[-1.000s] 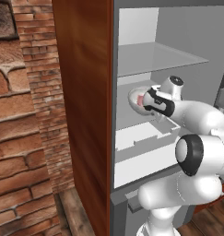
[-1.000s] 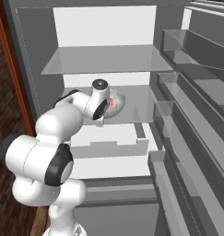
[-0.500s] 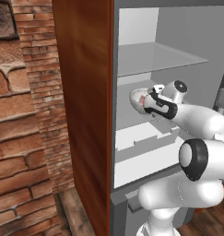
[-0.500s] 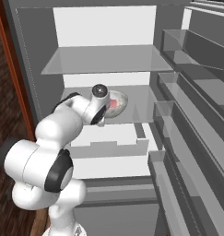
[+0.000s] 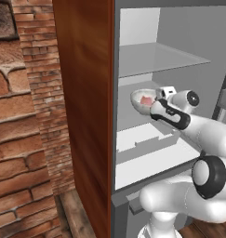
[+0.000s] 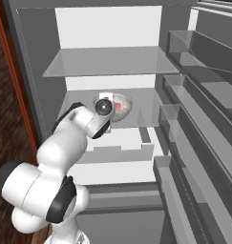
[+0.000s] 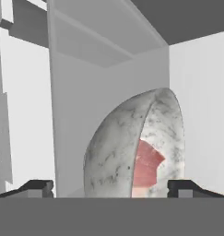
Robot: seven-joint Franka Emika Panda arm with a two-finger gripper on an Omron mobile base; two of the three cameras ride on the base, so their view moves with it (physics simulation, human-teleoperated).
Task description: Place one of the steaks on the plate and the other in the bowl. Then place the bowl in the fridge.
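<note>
Brick wall (image 5: 21,116), wooden panel (image 5: 84,93), plank floor (image 5: 77,214)

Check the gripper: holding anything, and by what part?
Nothing held. The gripper is open, fingertips apart either side of the bowl, which sits on the fridge shelf.

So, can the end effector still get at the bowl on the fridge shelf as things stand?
Probably yes. The end effector is open with the bowl directly between its fingertips, and nothing stands between them on the fridge shelf. The steak lies inside the bowl.
</note>
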